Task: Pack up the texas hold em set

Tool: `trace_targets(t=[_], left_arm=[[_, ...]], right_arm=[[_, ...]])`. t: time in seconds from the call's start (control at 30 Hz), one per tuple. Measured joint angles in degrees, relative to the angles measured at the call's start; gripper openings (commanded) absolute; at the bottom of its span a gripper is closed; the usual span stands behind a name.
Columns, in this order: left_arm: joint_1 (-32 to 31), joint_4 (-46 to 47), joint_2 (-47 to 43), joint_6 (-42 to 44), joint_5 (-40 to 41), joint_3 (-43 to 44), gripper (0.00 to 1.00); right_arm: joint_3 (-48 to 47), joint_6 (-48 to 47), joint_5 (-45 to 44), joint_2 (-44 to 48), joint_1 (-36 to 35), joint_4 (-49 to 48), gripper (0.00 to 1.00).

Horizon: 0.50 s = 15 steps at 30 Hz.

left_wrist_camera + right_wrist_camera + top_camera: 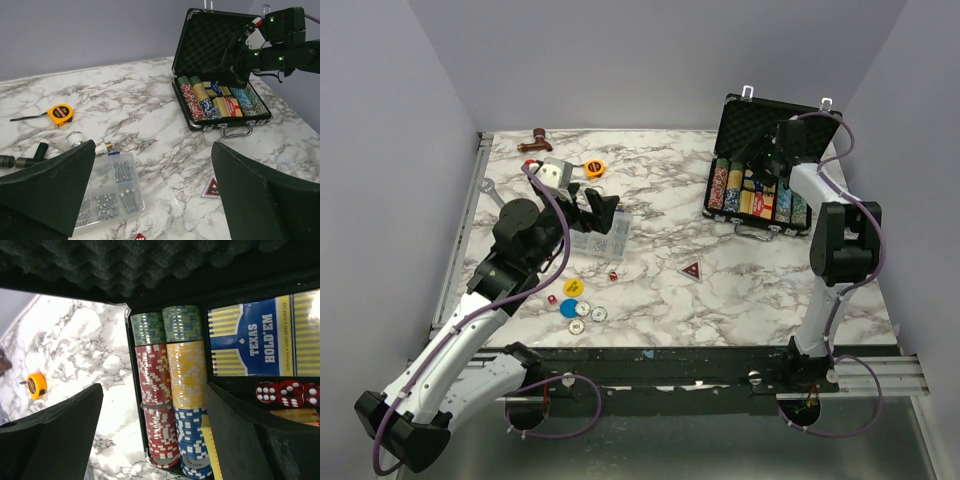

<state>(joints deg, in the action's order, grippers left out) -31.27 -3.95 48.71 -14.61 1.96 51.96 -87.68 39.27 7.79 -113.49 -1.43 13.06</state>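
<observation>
1. The right arm hangs over the open black case. It covers part of the foam lid and the middle of the tray, so from above I can't tell what lies under it.
2. The right gripper hovers just above the chip rows, fingers spread with nothing between them.
3. The left gripper is spread wide and empty above the clear compartment box, covering part of it from overhead.
4. The case sits at the far right of the table, lid upright. It holds poker chips, a blue card box and red dice, which a finger partly cuts off.
5. The surface is white marble with grey veins, and the walls are plain lilac-grey.
6. Loose at the near left lie a yellow disc, a blue disc, white discs and two tiny loose dice.
7. A red triangle lies mid-table, its print too small to read.
8. At the back left are a yellow tape measure and a brown tap.
</observation>
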Motion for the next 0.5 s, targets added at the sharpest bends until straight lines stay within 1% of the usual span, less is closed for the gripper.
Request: trace_targets(t=[0.1, 0.23, 0.37, 0.5], left_arm=[[0.0, 0.0, 0.1, 0.0, 0.0, 0.0, 0.99], [0.0, 0.0, 0.4, 0.0, 0.0, 0.0, 0.99], [0.0, 0.0, 0.8, 0.0, 0.0, 0.0, 0.99], [0.0, 0.0, 0.8, 0.0, 0.0, 0.0, 0.99]], right_arm=[[0.3, -2.0, 3.2, -1.2, -0.1, -1.4, 0.8], [5.8, -2.1, 7.0, -0.8, -0.1, -5.4, 0.79], [7.6, -2.0, 6.2, -0.9, 0.0, -6.3, 0.8], [8.4, -1.8, 3.4, -0.8, 0.5, -6.4, 0.8]])
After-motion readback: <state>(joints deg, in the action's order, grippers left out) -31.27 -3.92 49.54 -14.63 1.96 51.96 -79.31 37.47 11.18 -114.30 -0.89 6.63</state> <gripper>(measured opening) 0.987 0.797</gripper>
